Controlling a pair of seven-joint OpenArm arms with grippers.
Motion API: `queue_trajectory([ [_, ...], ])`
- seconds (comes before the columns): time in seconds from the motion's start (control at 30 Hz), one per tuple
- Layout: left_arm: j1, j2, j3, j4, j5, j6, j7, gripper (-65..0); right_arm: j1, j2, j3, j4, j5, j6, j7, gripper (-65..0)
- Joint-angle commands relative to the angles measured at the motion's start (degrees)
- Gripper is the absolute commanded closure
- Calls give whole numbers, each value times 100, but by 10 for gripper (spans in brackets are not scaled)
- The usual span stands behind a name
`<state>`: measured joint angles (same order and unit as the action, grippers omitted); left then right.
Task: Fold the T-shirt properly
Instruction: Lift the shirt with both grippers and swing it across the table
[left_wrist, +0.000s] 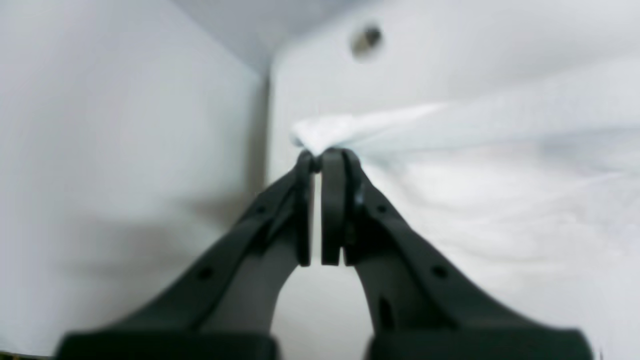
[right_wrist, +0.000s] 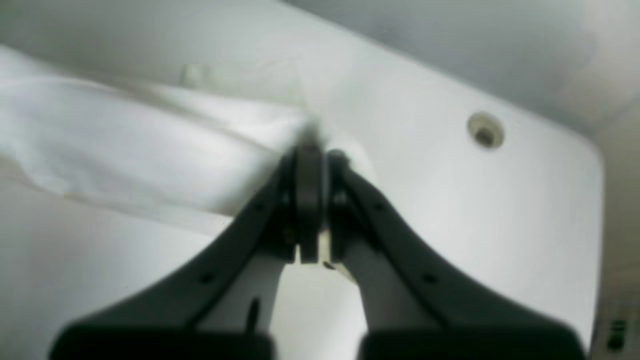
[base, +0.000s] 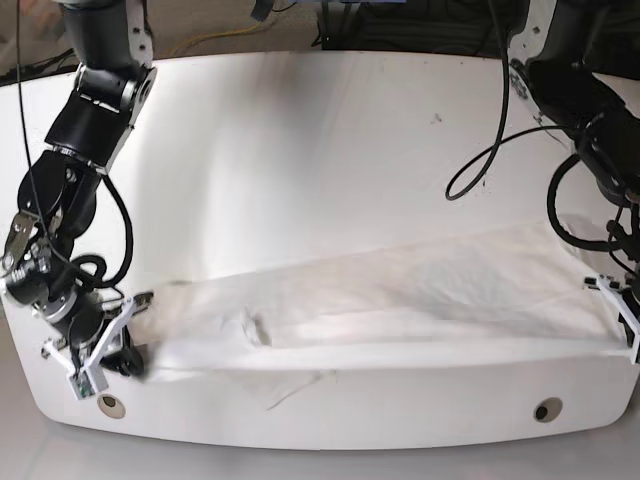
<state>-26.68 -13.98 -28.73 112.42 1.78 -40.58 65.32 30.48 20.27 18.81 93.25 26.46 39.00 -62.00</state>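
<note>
Left gripper clamped on a corner of the T-shirt; right gripper likewise pinching the opposite end. Stretched between both grippers, plain white side up, high over the near edge of the white table. No containers

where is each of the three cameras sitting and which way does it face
Left wrist: rides just behind the left claw, looking along its shut fingers at the T-shirt corner they pinch and a table edge.
Right wrist: behind the right claw, shut on the shirt, facing a table corner with a hole.
Base: raised at the near table edge, looking down across the table; both arms show at the sides.
Shared: the stretched T-shirt appears in every view.
</note>
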Motion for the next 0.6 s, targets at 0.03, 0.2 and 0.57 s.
queue_trajectory([
  [0.03, -633, -180, 143, 77, 28, 58, 66, 0, 789, 280, -197, -178, 58, -37, 165, 0],
  [0.2, -1697, -435, 486, -20, 28, 58, 259, 0, 1985, 650, -830, -574, 58, -37, 165, 0],
  [0.57, -3086, -875, 1110, -55, 11, 58, 259, 0, 3427, 1168, -1498, -389, 119, 86, -319, 0],
])
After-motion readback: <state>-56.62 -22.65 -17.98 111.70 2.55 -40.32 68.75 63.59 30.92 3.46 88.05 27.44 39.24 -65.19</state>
